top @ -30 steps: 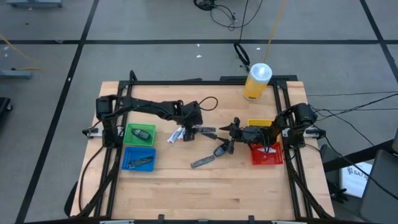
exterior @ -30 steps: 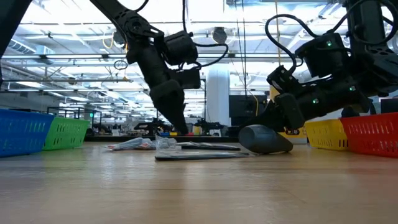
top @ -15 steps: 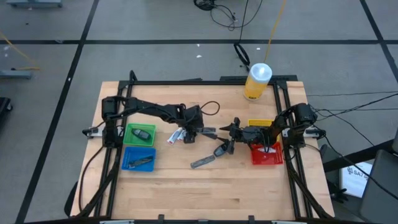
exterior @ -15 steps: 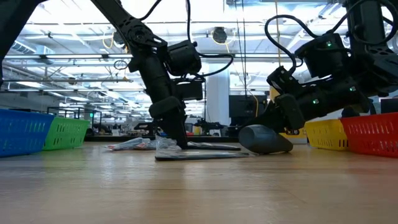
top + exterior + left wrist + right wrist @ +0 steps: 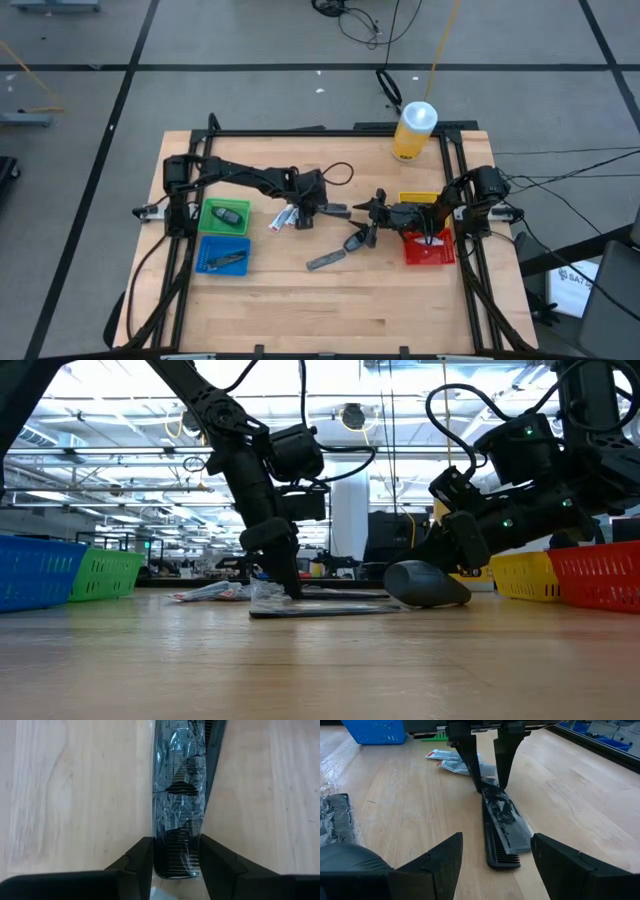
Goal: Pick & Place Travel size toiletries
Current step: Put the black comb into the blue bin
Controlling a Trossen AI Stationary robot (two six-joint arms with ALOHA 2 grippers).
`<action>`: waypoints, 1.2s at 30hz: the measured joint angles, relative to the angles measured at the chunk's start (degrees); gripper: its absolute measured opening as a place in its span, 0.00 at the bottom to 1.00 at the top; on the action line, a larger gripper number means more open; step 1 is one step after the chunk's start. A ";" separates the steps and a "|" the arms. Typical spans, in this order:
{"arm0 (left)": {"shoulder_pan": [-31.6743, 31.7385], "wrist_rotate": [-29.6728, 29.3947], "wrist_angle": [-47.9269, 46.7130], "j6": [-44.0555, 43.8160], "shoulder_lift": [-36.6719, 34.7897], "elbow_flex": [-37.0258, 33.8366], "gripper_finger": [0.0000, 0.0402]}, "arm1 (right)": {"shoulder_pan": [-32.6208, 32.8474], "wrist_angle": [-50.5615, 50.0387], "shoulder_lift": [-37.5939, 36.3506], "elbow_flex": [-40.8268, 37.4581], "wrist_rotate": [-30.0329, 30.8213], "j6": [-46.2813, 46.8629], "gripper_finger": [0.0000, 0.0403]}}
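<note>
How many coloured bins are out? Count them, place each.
4. Green bin and blue bin together near the table's left edge; yellow bin and red bin near its right edge, the red partly under the right arm.

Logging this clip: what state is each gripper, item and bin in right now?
left gripper: fingers astride the wrapped comb's end
wrapped comb: flat on table
right gripper: open, empty
tubes: lying loose
green bin: holds an item
blue bin: holds an item
</note>
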 joint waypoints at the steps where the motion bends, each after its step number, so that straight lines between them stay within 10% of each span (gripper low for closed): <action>1: -0.06 -0.08 -0.53 -0.02 0.00 0.18 0.32 | -0.01 -0.01 0.00 0.00 0.02 0.01 0.56; 23: -9.15 -17.02 -50.92 -8.00 -1.80 22.72 0.34 | 0.01 -0.03 0.00 0.00 0.02 -0.18 0.56; 31: -18.72 -18.97 -69.61 -32.88 -13.60 23.17 0.34 | -1.70 1.54 -0.01 0.02 0.02 -2.63 0.56; 36: -26.66 -9.42 -71.93 -52.97 -21.75 22.10 0.34 | -3.60 3.21 -0.04 0.02 -0.24 -2.93 0.56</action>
